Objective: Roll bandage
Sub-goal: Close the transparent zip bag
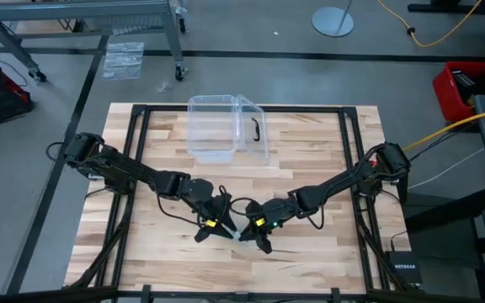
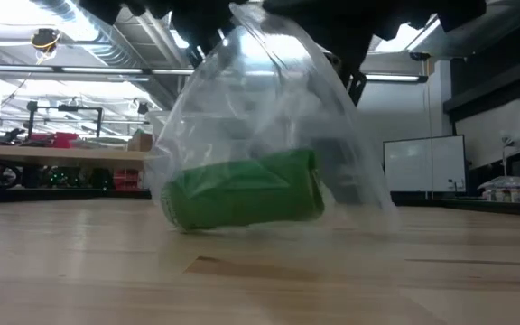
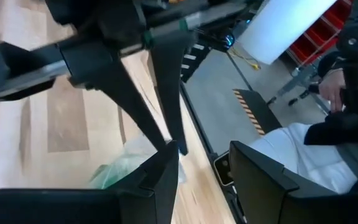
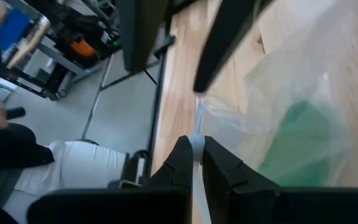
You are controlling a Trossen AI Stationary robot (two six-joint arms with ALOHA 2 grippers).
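The green bandage point(image 2: 242, 190) is a stubby roll lying on its side inside a crinkly clear plastic wrapper point(image 2: 269, 108), low on the wooden table near its front edge. The roll also shows in the right wrist view point(image 4: 303, 137) and the left wrist view point(image 3: 114, 171). My right gripper point(image 4: 196, 155) is above the roll, shut on the wrapper. My left gripper point(image 3: 204, 162) is open right beside it. The two grippers meet in the high view, left point(image 1: 217, 225) and right point(image 1: 255, 231). My right gripper pinches a thin edge of the clear wrapper point(image 4: 196, 134) between its two fingers. The wrapper hangs from there, spreading out below with the roll in its bottom, which seems to rest on the table. My left gripper's open fingers stand by the same edge; whether one finger touches the wrapper I cannot tell.
A clear plastic box point(image 1: 226, 126) with a black handle point(image 1: 255, 128) stands at the table's far middle. The table's near edge point(image 1: 242, 286) is close to the grippers. A seated person's legs point(image 3: 303, 149) show beyond that edge.
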